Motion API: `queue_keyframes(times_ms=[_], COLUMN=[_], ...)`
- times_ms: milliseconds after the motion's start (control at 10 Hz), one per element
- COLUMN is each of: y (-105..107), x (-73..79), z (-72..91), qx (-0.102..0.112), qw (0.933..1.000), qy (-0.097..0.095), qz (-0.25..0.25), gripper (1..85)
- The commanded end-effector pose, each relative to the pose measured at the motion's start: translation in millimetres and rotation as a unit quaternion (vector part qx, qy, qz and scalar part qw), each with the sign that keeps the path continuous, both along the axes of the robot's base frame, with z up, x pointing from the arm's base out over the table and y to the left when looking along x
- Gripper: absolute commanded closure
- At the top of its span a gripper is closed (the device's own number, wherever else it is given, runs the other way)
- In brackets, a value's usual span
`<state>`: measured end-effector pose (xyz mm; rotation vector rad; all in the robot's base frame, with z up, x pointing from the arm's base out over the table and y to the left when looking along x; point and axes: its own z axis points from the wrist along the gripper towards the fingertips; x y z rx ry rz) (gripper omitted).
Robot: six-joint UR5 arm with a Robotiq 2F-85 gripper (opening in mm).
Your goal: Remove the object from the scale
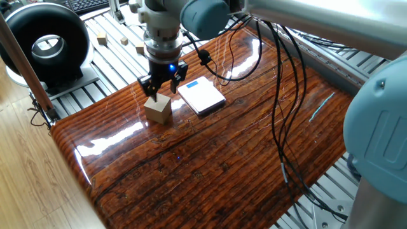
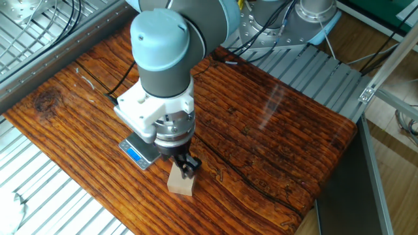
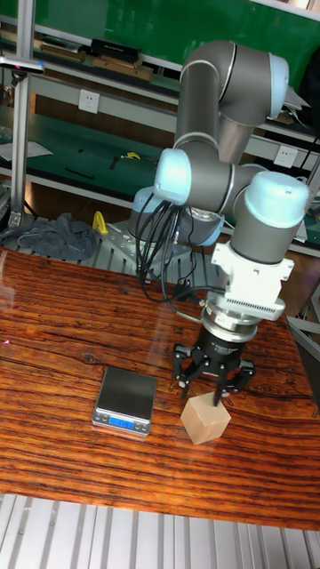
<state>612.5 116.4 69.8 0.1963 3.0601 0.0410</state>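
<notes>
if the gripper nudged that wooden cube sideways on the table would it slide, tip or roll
Probably slide: the cube sits flat on a glossy wood table, which looks slick. Rolling seems unlikely, since its faces are flat and its edges square. Tipping is possible only with a high push; it looks as wide as it is tall. The gripper sits just above it, apparently open.

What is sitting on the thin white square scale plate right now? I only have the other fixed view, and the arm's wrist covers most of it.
Observer: Nothing. In one fixed view the white square scale plate is bare.
Operator: Is the pincer shut on the light tan wooden cube?
Observer: No. The tall fixed view shows the pincer open just above the light tan wooden cube, which rests on the wooden tabletop beside the scale, with a gap between them.
</notes>
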Motion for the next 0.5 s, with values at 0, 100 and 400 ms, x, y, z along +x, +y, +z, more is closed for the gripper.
queue_keyframes(times_ms=[0,100,400], y=[8,15,6], x=[-9.1,-6.0,-3.2], z=[28.2,38.0,38.9], qx=[0.003,0.023,0.020], qw=[0.9992,0.9991,0.9993], qy=[0.018,0.017,0.025], qz=[-0.036,-0.031,-0.018], gripper=[84.7,84.7,84.7])
